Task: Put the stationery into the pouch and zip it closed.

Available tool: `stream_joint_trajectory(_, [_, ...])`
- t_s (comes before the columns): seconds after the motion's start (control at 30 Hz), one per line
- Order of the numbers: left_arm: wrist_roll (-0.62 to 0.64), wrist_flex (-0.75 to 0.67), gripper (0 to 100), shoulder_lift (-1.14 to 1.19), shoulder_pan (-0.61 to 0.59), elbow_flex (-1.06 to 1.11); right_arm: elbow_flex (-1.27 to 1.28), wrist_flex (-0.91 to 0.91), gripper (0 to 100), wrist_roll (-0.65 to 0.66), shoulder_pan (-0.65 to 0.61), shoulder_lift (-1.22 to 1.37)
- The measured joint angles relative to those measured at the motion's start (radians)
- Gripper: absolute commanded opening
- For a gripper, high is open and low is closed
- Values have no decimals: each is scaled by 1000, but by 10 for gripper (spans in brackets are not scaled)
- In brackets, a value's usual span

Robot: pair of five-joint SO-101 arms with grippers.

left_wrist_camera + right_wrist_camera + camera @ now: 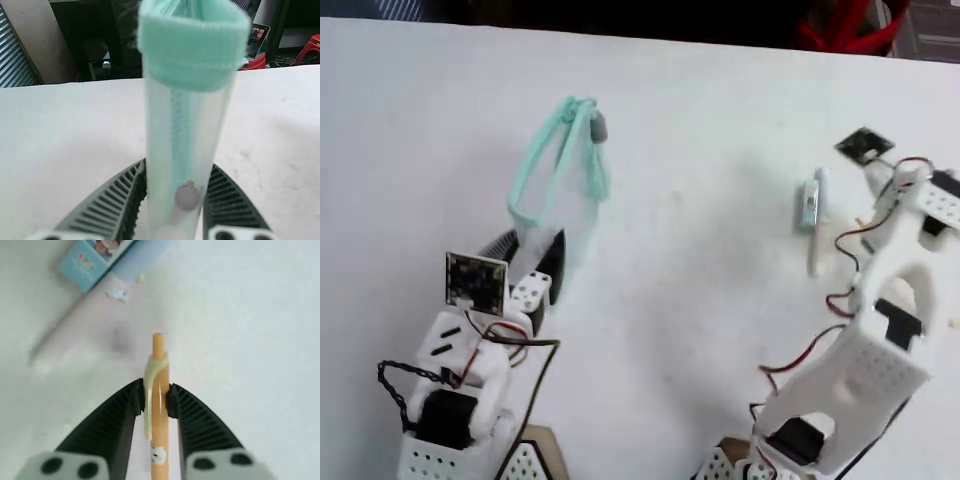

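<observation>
The pouch (560, 190) is translucent with a teal rim and rises above the white table, its mouth gaping and a grey zipper pull (597, 127) at its far end. My left gripper (527, 252) is shut on the pouch's near end. In the left wrist view the pouch (187, 125) rises between the dark fingers (115, 205). My right gripper (156, 395) is shut on an orange pen (158, 405) just above the table. A blue eraser (809, 205) and a pale pen (817, 235) lie side by side on the table, just beyond the right gripper (870, 222).
The blue eraser (95, 260) and pale pen (75, 335) sit close ahead of the held orange pen. Open white table (700, 250) separates the pouch from the right arm. Dark furniture and red objects (845, 25) stand beyond the far edge.
</observation>
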Motion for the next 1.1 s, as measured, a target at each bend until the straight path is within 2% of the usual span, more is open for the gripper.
stream_joint_trajectory(0.23, [0, 0, 170, 0, 0, 3, 0, 219, 18, -2, 43, -276])
stream_joint_trajectory(0.47, [0, -6, 170, -2, 0, 21, 37, 359, 18, -112, 49, -608])
stream_joint_trajectory(0.6, [0, -5, 170, -2, 0, 29, 203, 336, 18, -121, 44, -818])
stream_joint_trajectory(0.93, [0, -3, 170, -2, 0, 31, 809, 43, 18, -143, -81, -1430])
stream_joint_trajectory(1.1, [0, -3, 170, 0, 0, 31, 824, 74, 18, -354, -213, -1629])
